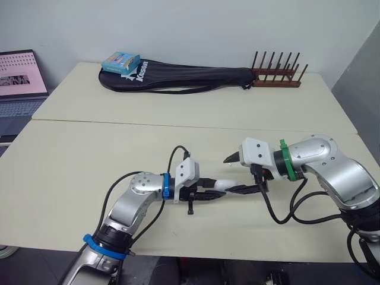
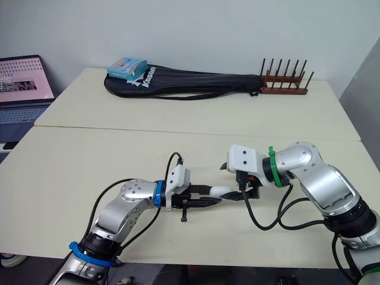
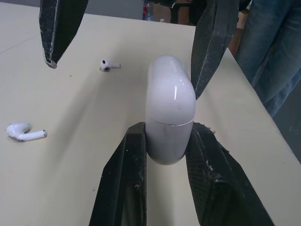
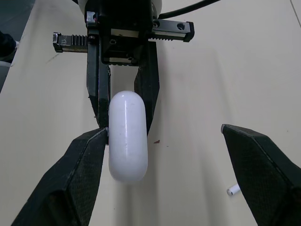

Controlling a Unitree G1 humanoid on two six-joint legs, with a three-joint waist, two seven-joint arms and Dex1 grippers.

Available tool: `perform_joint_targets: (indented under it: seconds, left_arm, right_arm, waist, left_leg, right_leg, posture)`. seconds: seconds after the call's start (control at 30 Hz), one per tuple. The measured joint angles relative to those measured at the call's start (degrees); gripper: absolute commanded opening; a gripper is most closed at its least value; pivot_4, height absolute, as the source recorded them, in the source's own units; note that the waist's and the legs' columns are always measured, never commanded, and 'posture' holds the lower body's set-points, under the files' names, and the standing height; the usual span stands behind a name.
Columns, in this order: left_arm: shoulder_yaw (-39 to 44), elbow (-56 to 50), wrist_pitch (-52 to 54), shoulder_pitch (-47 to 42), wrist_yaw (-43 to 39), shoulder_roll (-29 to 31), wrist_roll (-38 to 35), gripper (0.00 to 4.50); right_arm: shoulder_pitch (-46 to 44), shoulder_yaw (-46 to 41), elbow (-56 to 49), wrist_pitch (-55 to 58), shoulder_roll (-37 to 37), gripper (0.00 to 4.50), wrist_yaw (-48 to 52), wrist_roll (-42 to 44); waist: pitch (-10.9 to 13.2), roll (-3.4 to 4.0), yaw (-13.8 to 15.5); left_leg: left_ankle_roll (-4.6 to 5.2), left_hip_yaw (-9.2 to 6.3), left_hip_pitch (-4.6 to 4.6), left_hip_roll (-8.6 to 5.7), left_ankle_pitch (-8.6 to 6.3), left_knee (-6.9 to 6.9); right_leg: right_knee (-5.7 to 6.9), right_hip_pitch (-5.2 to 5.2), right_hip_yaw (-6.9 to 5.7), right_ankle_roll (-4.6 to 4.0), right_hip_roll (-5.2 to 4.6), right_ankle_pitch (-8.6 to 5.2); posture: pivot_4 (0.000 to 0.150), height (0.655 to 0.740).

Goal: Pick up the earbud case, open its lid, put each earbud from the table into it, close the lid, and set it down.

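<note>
The white earbud case (image 3: 170,106) is held above the table with its lid closed, and my left gripper (image 1: 221,187) is shut on its lower half. My right gripper (image 4: 164,136) faces it from the opposite side and is open wide. One of its fingers (image 4: 77,181) rests beside the case (image 4: 128,136) and the other stands well apart. Two white earbuds lie on the table beyond the case, one earbud (image 3: 109,65) farther off and the other earbud (image 3: 24,132) nearer.
A black racket bag (image 1: 178,78) with a blue box (image 1: 120,62) on it lies at the back of the far table, next to a wooden rack (image 1: 276,77). A laptop (image 1: 21,77) stands at the left. A person's leg (image 3: 273,56) is near the table's edge.
</note>
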Motion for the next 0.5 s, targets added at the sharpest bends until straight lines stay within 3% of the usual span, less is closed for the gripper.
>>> perform_joint_targets:
  seconds: [0.4, 0.5]
  left_arm:
    - [-1.24, 0.52, -1.12, 0.01, -1.23, -0.03, 0.29, 0.79]
    - [-0.58, 0.55, -1.18, 0.53, -0.14, -0.18, 0.12, 0.79]
  right_arm:
    - [-0.17, -5.53, 0.23, 1.84, -2.43, 4.01, 0.11, 2.45]
    - [3.29, -9.62, -1.20, 0.87, -5.00, 4.01, 0.81, 4.46]
  waist:
    - [0.00, 0.00, 0.01]
    - [0.00, 0.00, 0.04]
  left_leg:
    - [0.00, -0.01, 0.00, 0.00, 0.00, 0.00]
    - [0.01, -0.01, -0.01, 0.00, 0.00, -0.01]
  right_leg:
    - [0.01, 0.00, 0.00, 0.00, 0.00, 0.00]
    - [-0.02, 0.00, 0.00, 0.00, 0.00, 0.00]
  posture:
    - [0.150, 0.6871]
    - [0.150, 0.6871]
